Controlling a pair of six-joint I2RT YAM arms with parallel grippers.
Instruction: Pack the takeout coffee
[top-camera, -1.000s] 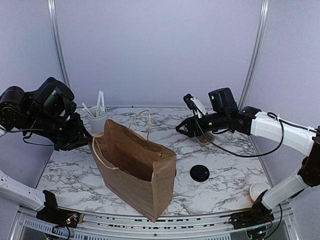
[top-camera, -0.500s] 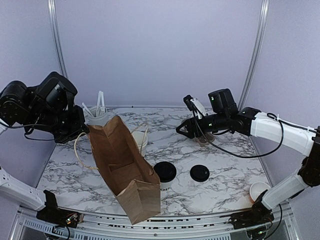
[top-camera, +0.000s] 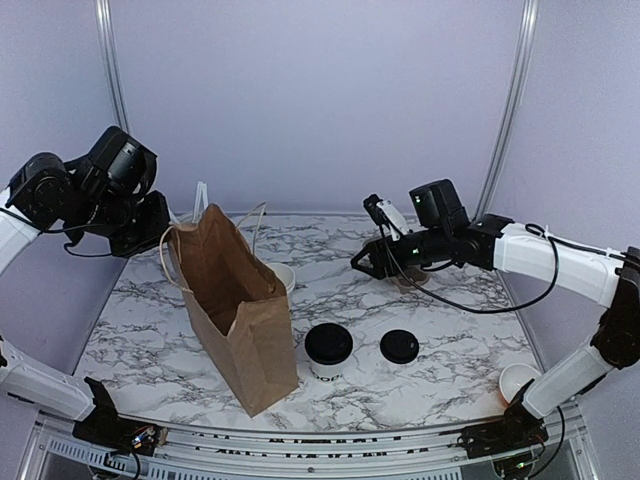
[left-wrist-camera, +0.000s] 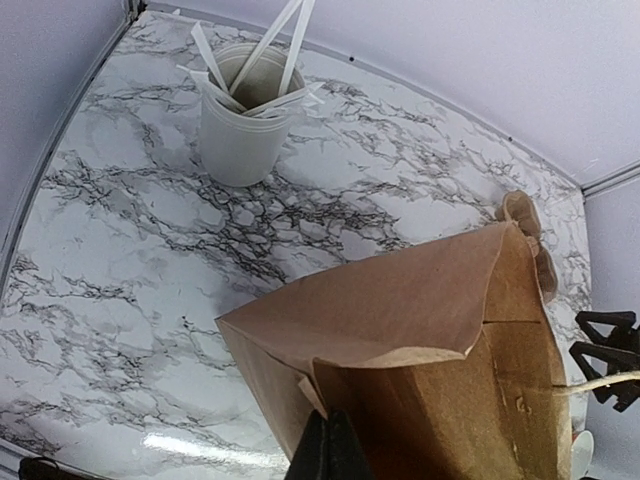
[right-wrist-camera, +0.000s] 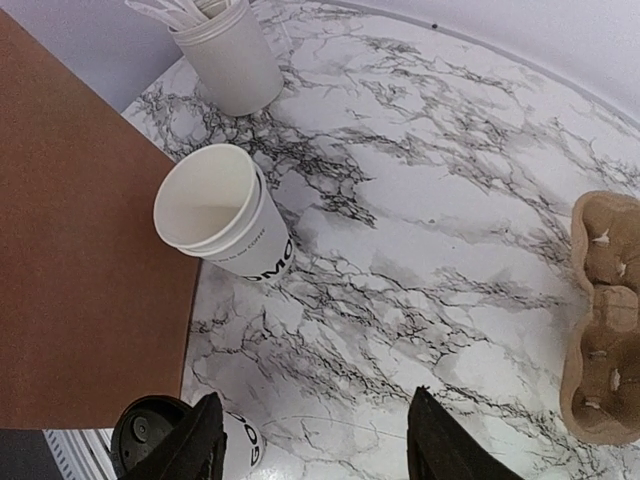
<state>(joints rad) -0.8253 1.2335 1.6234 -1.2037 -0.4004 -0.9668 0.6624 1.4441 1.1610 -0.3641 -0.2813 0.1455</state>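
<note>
The left arm is raised high. The left jaws are shut tight on the top edge of the brown bag (top-camera: 235, 300), which stands on the worktop (top-camera: 450, 330) below them. The takeout coffee (top-camera: 328, 350) stands just beside the bag, between both jaws, with a loose black lid on its right. The right arm reaches out low. The right jaws are partly open and hold nothing.

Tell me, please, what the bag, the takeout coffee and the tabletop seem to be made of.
Bag: matte brown kraft paper, by its sharp creases. Takeout coffee: white cup, probably paper; black lid with a faint gloss, likely plastic. Tabletop: smooth, marble-veined, slightly shiny; stone or printed laminate, I cannot tell.
</note>
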